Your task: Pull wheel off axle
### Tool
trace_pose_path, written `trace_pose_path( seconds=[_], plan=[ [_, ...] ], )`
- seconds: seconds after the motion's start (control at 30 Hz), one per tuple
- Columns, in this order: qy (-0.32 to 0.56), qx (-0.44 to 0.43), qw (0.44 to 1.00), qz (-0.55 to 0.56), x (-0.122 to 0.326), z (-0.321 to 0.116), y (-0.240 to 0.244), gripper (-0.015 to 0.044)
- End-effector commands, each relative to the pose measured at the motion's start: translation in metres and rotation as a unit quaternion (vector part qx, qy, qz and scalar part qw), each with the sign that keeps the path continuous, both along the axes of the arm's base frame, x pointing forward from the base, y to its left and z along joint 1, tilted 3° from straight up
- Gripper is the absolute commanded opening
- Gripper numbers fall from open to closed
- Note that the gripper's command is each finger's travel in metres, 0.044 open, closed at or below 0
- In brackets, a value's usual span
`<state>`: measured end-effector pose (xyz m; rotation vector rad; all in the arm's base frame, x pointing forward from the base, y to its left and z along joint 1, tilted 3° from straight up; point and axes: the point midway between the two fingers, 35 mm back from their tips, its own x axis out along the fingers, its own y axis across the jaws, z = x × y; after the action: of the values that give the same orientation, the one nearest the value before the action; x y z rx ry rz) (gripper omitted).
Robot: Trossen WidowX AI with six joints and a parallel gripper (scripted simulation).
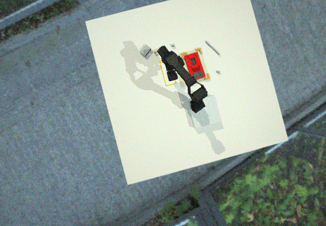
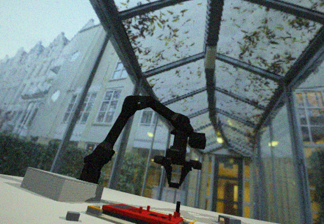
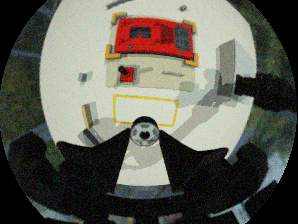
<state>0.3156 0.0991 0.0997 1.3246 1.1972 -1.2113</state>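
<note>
No readable writing or labels anywhere. Gripper (image 3: 144, 137) clenched on the wheel (image 3: 143, 133), raised above the yellow marked area (image 3: 144, 110). Wheel mostly hidden by fingers (image 2: 169, 176) in the exterior view.

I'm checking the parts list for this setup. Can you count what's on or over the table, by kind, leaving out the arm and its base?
Red board: 1
Upright axle: 1
Wheel: 1
Yellow-outlined marked area: 1
Grey blocks: 3
Grey rod: 1
Tan-and-grey block: 1
Total: 9
</note>
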Motion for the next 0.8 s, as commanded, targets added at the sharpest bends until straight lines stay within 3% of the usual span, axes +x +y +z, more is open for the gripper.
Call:
trace_pose_path(
  seconds=[0.0,0.37,0.77],
  plan=[
    [-0.003,0.0,1.0,-0.004,-0.004,0.001,0.004,0.0],
    [-0.003,0.0,1.0,-0.004,-0.002,-0.025,0.006,0.0],
    [-0.003,0.0,1.0,-0.004,0.0,-0.099,0.01,0.0]
  ],
)
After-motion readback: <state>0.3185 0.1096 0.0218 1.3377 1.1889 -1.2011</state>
